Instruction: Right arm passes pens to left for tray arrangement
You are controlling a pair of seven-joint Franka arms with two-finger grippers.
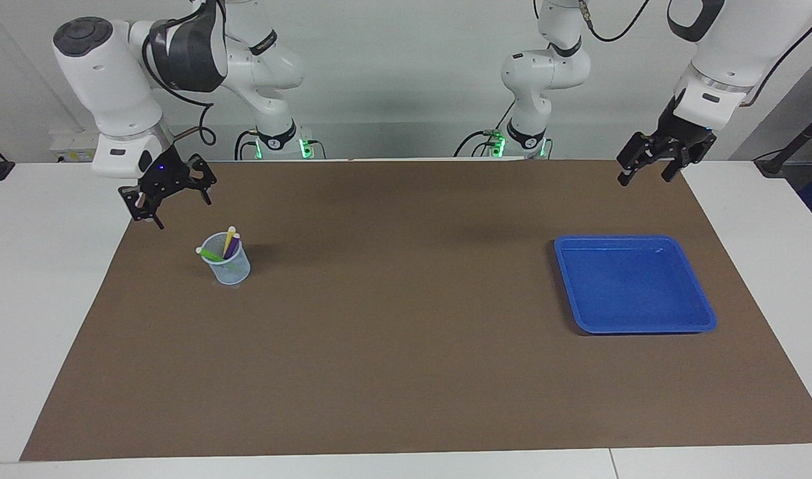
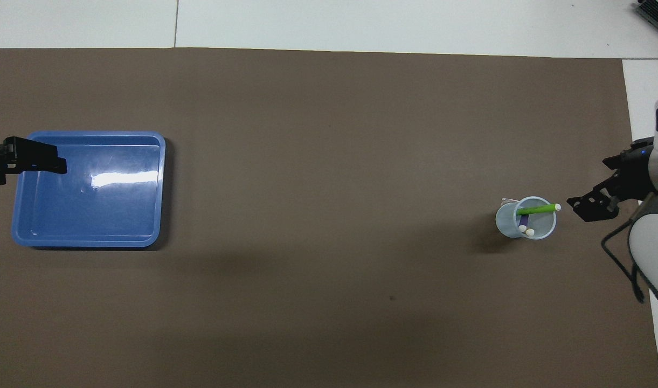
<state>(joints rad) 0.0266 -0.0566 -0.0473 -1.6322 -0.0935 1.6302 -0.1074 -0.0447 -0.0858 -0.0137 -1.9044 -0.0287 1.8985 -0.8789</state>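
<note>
Standing in a little see-through cup (image 1: 226, 265), the three pens (image 1: 227, 245) lean against its rim with their pale tips poking up. One is green, one yellow, one purple. The cup sits on the brown mat (image 1: 406, 372) toward the right arm's end of the table. The blue tray (image 1: 635, 285) lies well apart from it, toward the left arm's end, with nothing in it.

The right gripper (image 1: 169, 199) hangs in the air close to the cup, with its fingers spread and nothing in them. The left gripper (image 1: 652, 166) waits above the mat near the tray, fingers spread too, holding nothing.

The pens look thin, stiff and light. They are smooth, so they could slip or twist. The cup looks light too and might tip. I think the best spot to pinch is the top part of one pen, just under its tip, then lift straight up.
</note>
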